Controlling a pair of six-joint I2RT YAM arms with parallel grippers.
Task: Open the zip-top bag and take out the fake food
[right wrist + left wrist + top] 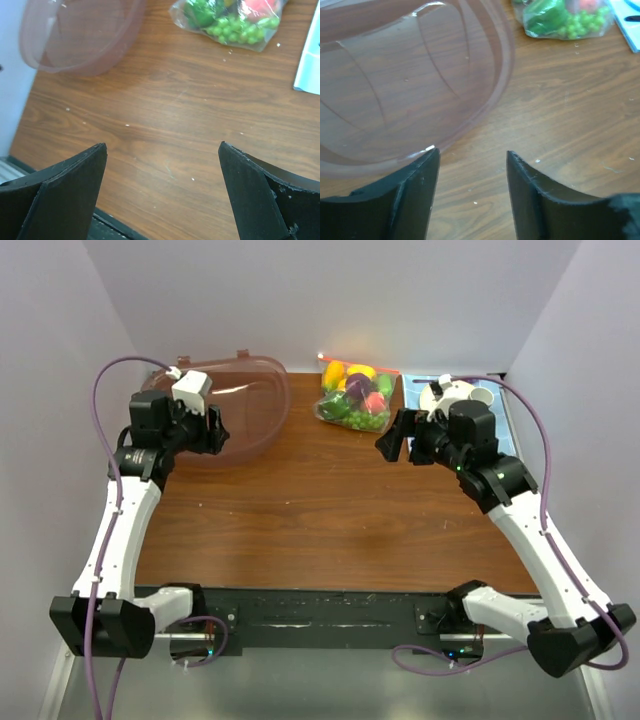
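Observation:
The zip-top bag (356, 392) lies at the back middle of the table, its orange-red zip strip along the far edge. It holds the fake food (360, 386): yellow, green, purple and pink-red pieces. It also shows in the left wrist view (565, 20) and the right wrist view (232, 20). My left gripper (215, 427) is open and empty, hovering at the near rim of the pinkish bowl (235, 405), left of the bag. My right gripper (397, 435) is open and empty, just right of and nearer than the bag.
The large clear pinkish bowl (395, 85) stands at the back left. A blue-and-white sheet with a white object (455, 395) lies at the back right. White walls close in the table on three sides.

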